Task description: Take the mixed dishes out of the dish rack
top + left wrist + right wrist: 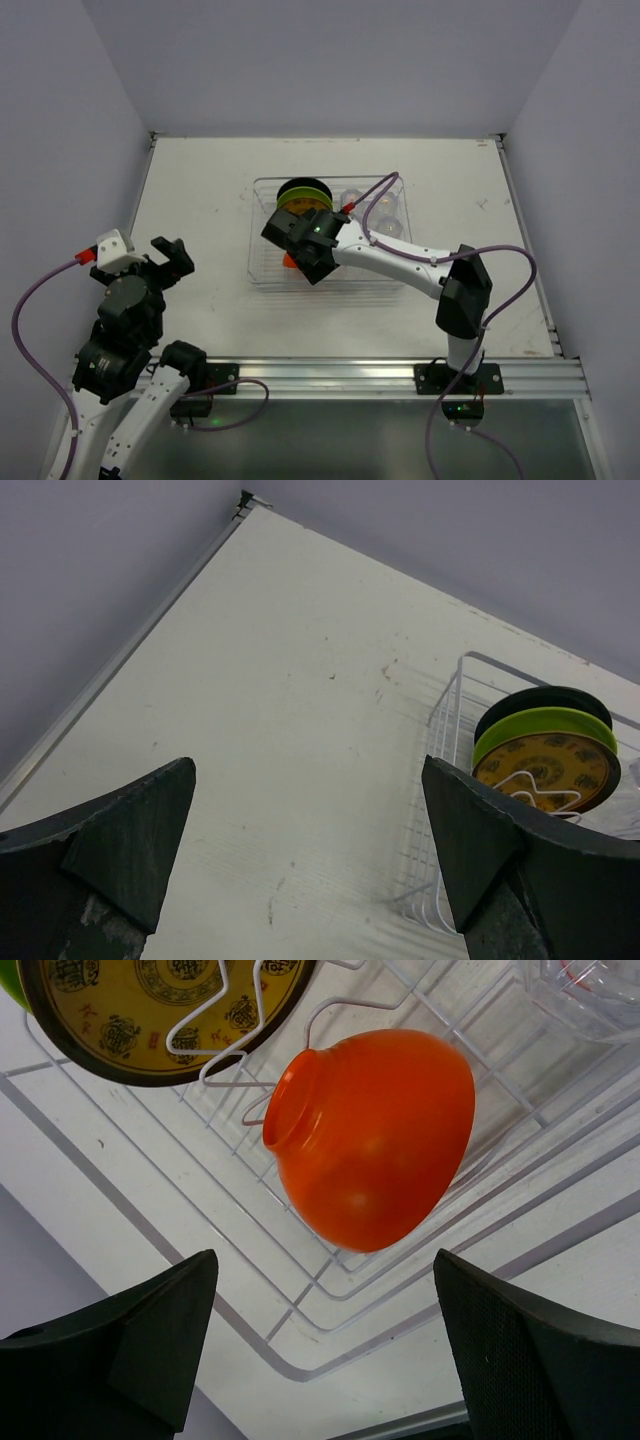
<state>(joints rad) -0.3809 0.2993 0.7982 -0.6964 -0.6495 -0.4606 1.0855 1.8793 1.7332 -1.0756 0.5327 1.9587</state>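
Observation:
The white wire dish rack [258, 280] lies mid-table. A small orange bowl [375, 1140] rests tilted on its gridded base [300, 1365], foot ring facing the camera. My right gripper [322, 1257] hangs open just short of the bowl, which no finger touches; from above the gripper [297, 262] covers most of the bowl [287, 261]. A lime-green plate [545, 725] and an amber patterned plate [545, 770] stand upright in the rack's slots [303, 192]. Clear cups [385, 205] sit in the far right part. My left gripper [308, 765] is open and empty over bare table left of the rack [440, 710].
White tabletop [200, 200] surrounds the rack, bounded by grey walls at the back and sides. A metal rail [350, 375] runs along the near edge with both arm bases on it. Purple cables loop from each arm.

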